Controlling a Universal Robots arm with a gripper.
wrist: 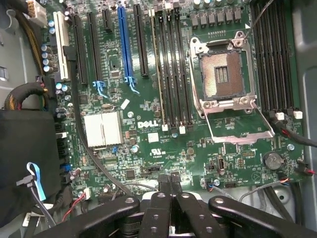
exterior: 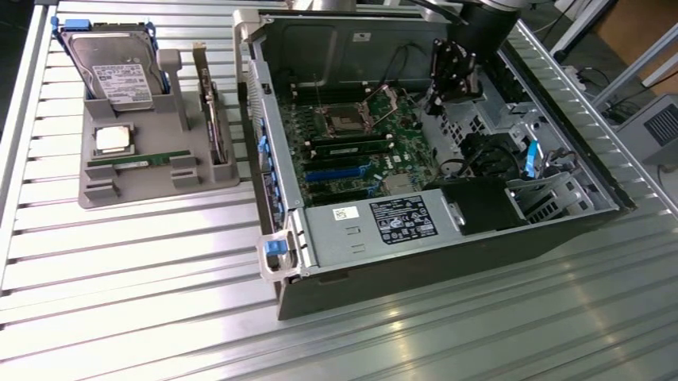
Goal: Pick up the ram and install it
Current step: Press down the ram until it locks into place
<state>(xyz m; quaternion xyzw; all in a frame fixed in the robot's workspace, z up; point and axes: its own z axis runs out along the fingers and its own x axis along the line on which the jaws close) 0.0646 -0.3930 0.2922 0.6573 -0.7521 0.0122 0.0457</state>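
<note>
Risk I see: gripper (wrist: 171,191) hangs clenched and empty inside the computer case (exterior: 278,238) over the motherboard (wrist: 163,144), while the ram (exterior: 141,161) lies at the grey tray's (exterior: 127,198) front edge, so descending could strike the slots (wrist: 171,74).
</note>
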